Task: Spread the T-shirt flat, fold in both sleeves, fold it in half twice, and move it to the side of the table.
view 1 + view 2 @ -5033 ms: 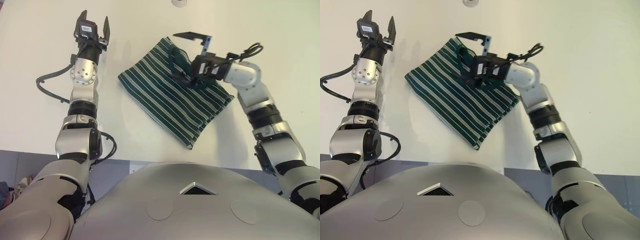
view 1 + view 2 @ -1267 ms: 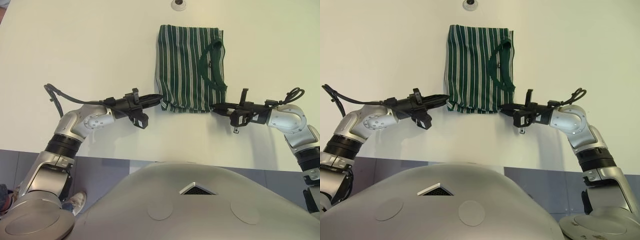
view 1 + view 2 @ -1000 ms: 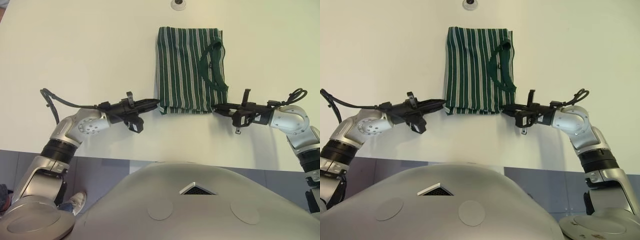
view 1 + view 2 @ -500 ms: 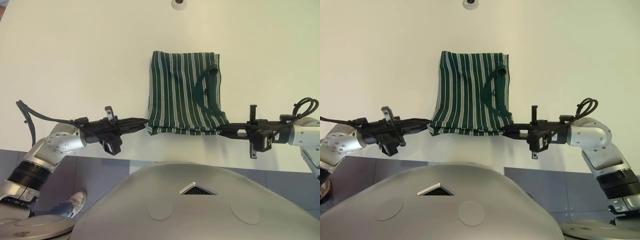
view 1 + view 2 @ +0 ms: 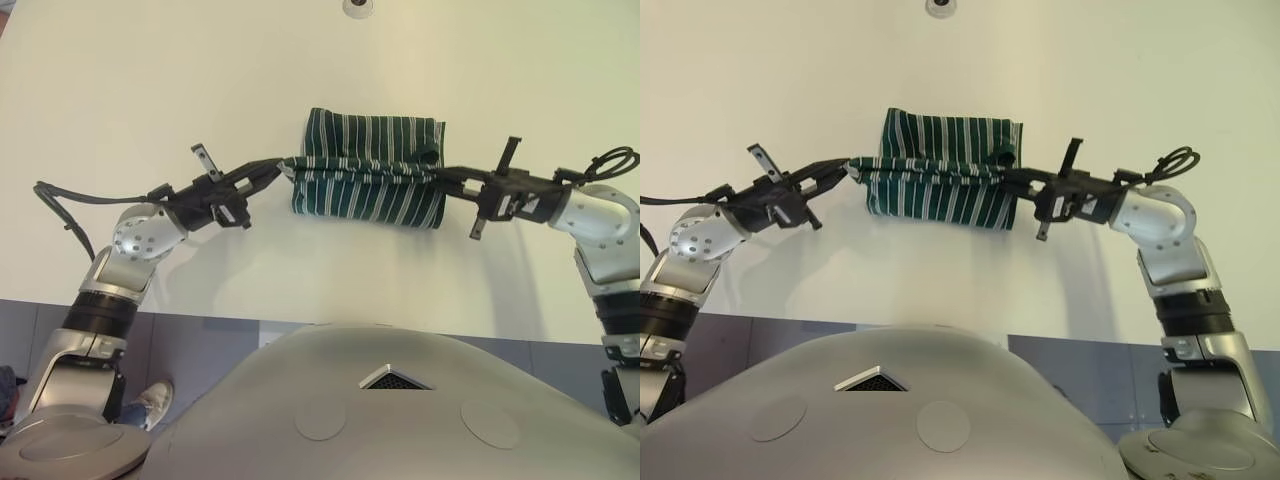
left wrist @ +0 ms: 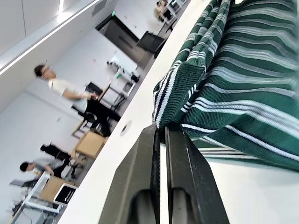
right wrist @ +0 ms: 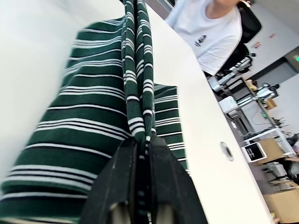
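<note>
T-shirt (image 5: 365,185) lying at the centre of the table (image 5: 150,80). Left gripper (image 5: 279,166) at the T-shirt's 9 o'clock end, right gripper (image 5: 441,173) at its 3 o'clock end, each pinching a raised edge. Round fitting (image 5: 355,5) at 12 o'clock, well behind the T-shirt.

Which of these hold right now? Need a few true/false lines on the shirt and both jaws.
1. The left jaws are shut on the shirt. True.
2. The right jaws hang open, clear of the shirt. False: they are shut on its right end.
3. The shirt lies spread flat with its sleeves out. False: it is folded into a narrow bundle, held at both ends.
4. The shirt is green with white stripes. True.
</note>
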